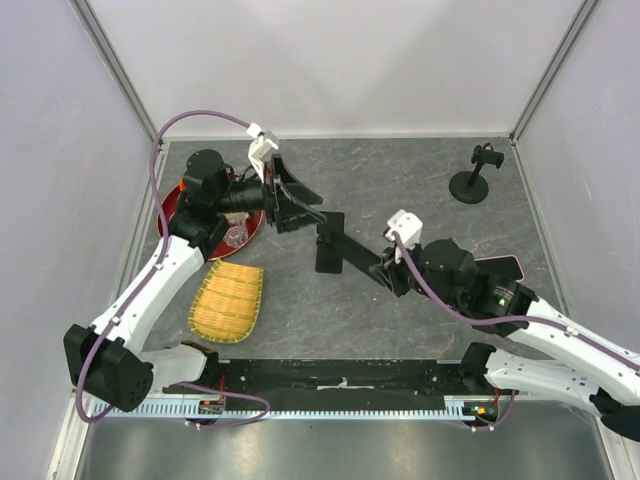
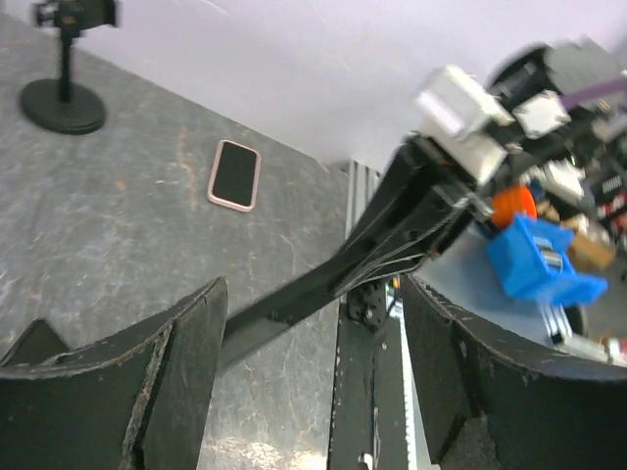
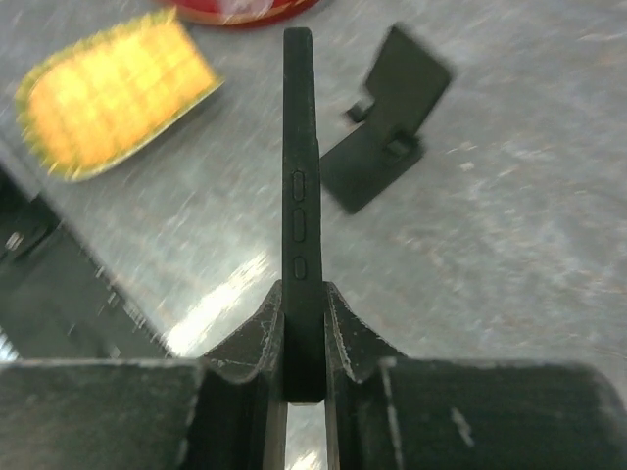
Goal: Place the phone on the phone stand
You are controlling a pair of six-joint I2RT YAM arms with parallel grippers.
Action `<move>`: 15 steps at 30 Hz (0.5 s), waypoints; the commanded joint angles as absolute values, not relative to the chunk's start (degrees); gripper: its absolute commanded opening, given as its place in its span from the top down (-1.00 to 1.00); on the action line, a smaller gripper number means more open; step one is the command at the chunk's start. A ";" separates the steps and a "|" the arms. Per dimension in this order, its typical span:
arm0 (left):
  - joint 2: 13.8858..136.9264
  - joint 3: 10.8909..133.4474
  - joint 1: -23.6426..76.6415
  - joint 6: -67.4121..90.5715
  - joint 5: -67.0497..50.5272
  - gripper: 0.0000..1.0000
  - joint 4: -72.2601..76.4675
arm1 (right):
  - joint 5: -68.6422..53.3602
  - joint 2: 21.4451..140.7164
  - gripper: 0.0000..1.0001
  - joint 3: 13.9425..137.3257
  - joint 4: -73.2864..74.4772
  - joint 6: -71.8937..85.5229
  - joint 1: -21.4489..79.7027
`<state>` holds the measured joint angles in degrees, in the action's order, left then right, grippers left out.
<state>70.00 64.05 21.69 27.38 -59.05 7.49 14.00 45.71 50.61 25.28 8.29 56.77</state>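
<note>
My right gripper (image 1: 385, 272) (image 3: 304, 294) is shut on a black phone (image 1: 352, 250) (image 3: 299, 147). It holds the phone edge-on above the table, pointing up-left. A black folding stand (image 1: 328, 262) (image 3: 387, 127) sits on the table just beyond and beside the phone's far end. A second stand, with a round base and a clamp (image 1: 475, 178) (image 2: 64, 98), is at the far right. A pink-cased phone (image 1: 503, 266) (image 2: 234, 174) lies flat behind my right arm. My left gripper (image 1: 303, 203) (image 2: 313, 294) is open and empty, hovering just left of the held phone (image 2: 284, 308).
A red plate (image 1: 178, 205) (image 3: 245, 10) with a small clear item lies under my left arm. A yellow woven mat (image 1: 228, 300) (image 3: 113, 88) lies at the front left. White walls enclose the table. A black rail (image 1: 340, 375) runs along the near edge.
</note>
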 commanded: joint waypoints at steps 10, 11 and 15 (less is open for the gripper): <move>70.92 64.33 30.84 11.42 -87.27 -0.57 1.51 | -15.81 42.10 1.00 58.01 30.76 5.98 57.04; 72.06 64.60 31.98 11.60 -88.06 -0.57 1.06 | -16.43 42.45 1.00 58.79 30.94 5.72 56.95; 72.78 65.74 33.48 9.41 -86.40 -0.57 -2.45 | -19.34 44.56 1.00 61.96 30.85 4.66 57.04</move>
